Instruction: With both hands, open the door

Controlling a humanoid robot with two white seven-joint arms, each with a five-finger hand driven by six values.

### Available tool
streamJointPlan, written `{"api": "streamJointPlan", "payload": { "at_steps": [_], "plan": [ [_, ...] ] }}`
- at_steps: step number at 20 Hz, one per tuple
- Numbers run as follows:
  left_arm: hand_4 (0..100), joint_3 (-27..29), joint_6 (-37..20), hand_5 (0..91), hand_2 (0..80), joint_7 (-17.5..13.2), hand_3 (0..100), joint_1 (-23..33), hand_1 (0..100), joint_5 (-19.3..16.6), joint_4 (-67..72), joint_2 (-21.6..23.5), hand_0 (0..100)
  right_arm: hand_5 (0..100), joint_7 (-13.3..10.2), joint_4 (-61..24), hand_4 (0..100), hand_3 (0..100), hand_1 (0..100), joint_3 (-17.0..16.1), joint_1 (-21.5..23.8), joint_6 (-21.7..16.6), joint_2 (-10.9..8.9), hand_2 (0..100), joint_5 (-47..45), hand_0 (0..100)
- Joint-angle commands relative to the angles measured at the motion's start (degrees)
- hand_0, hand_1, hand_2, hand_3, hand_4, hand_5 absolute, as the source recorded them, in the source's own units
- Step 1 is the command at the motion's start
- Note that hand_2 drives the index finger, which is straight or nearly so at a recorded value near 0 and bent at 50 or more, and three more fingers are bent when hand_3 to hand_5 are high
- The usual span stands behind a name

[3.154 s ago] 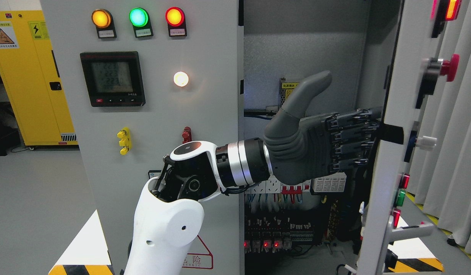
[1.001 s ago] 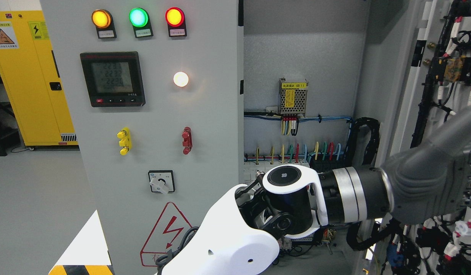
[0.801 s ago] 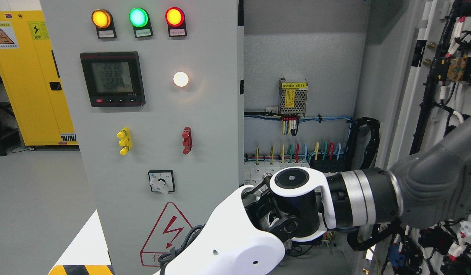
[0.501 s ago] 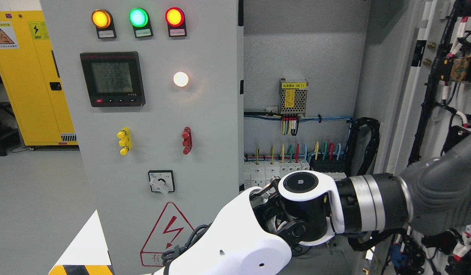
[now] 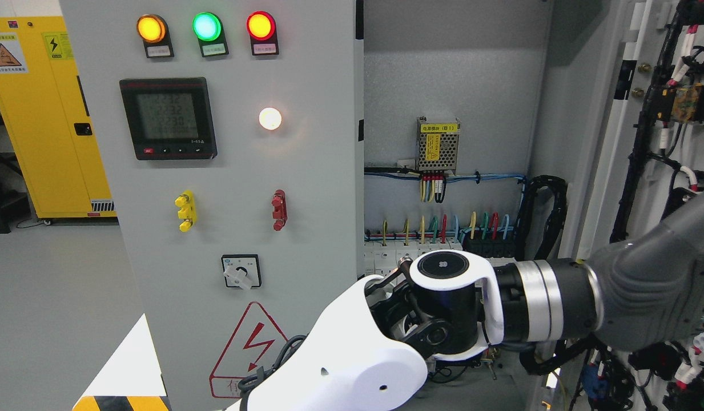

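Observation:
The grey cabinet's right door stands swung wide open at the picture's right, its inner face with black cable bundles and wired parts turned toward me. My left arm comes up from the bottom edge and reaches across the open cabinet. The grey left hand lies against the door's inner side at the right edge, partly cut off by the frame. The left door is closed, carrying lamps, a meter and a rotary switch. My right arm does not show.
Inside the cabinet a meshed power supply sits above coloured wires and a row of white breakers. A yellow cabinet stands at the far left on the grey floor. Striped floor tape lies at the lower left.
Over three seconds the right door swung from edge-on to wide open, and my left hand went right and down with it. In the last half second the arm rose slightly.

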Motion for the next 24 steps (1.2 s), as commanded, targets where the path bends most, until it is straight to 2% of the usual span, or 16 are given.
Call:
{"api": "streamJointPlan", "payload": {
  "at_steps": [1,9,12,14,18,22,24],
  "plan": [
    [0,8.79,0.77,0.0,0.0,0.04,0,8.12,0,-3.7,-8.45,3.4,0,0,0.02,0.0,0,0,1,0.0,0.0,-0.01,-0.03,0,0.0,22],
    [0,16.26,-0.89,0.0,0.0,-0.13,0,32.02,0,-17.32,-15.4,6.13,0,0,0.02,0.0,0,0,1,0.0,0.0,-0.01,-0.03,0,0.0,22],
    [0,17.94,-4.67,0.0,0.0,-0.22,0,43.26,0,-26.09,-15.05,7.35,0,0,0.02,0.0,0,0,1,0.0,0.0,-0.01,-0.03,0,0.0,22],
    [0,18.2,-7.12,0.0,0.0,-0.39,0,51.43,0,-30.58,-14.27,7.8,0,0,0.02,0.0,0,0,1,0.0,0.0,-0.01,-0.03,0,0.0,22],
    [0,20.57,-11.16,0.0,0.0,-0.4,0,63.23,0,-33.76,-8.75,10.6,0,0,0.02,0.0,0,0,1,0.0,0.0,-0.01,0.15,0,0.0,22],
    [0,20.93,-18.72,0.0,0.0,-0.48,0,69.12,0,-34.12,1.19,15.61,0,0,0.02,0.0,0,0,1,0.0,0.0,-0.01,-0.03,0,0.0,22],
    [0,20.93,-21.36,0.0,0.0,-0.57,0,71.85,0,-35.08,6.28,16.24,0,0,0.02,0.0,0,0,1,0.0,0.0,-0.01,-0.03,0,0.0,22]
  ]
}}
